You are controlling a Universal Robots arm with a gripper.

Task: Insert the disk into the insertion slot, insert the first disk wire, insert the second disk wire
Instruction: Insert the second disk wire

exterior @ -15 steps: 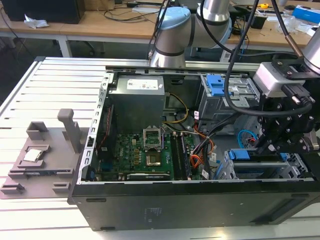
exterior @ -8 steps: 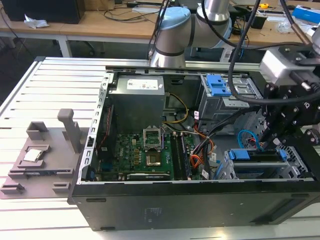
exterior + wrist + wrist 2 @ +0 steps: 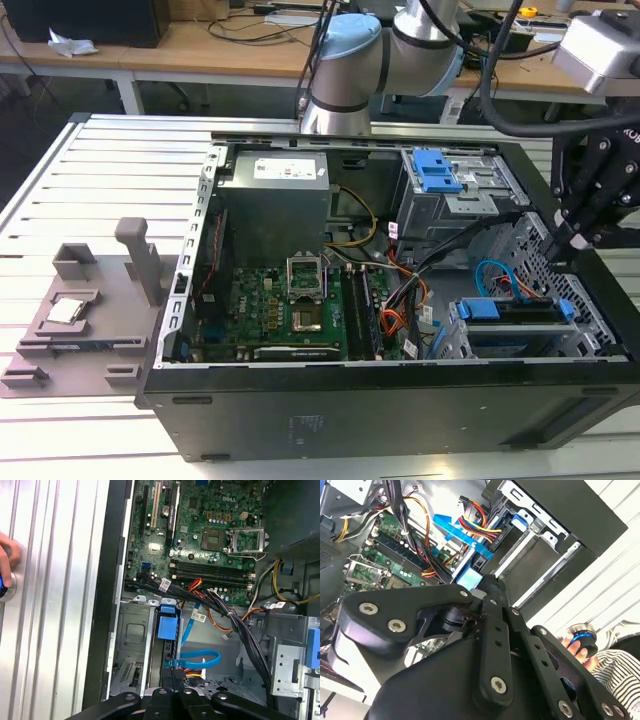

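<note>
The disk (image 3: 512, 312) sits on edge inside the insertion slot (image 3: 592, 330), a low grey cage at the case's front right; its blue carrier handle (image 3: 167, 626) faces the motherboard. A blue disk wire (image 3: 200, 658) loops beside it and ends at the disk's rear. My black gripper (image 3: 572, 240) hangs over that rear end. In both wrist views its fingers (image 3: 173, 676) are pressed together with the blue wire's connector (image 3: 481, 559) beyond their tips. A bundle of red, yellow and black wires (image 3: 194, 670) ends right beside it.
The taller grey cage with blue latches (image 3: 440, 172) stands behind the slot. Black cable bundles (image 3: 235, 625) cross between motherboard (image 3: 290, 310) and cages. A person's hand (image 3: 577, 645) rests on a round button on the slatted table, outside the case's wall.
</note>
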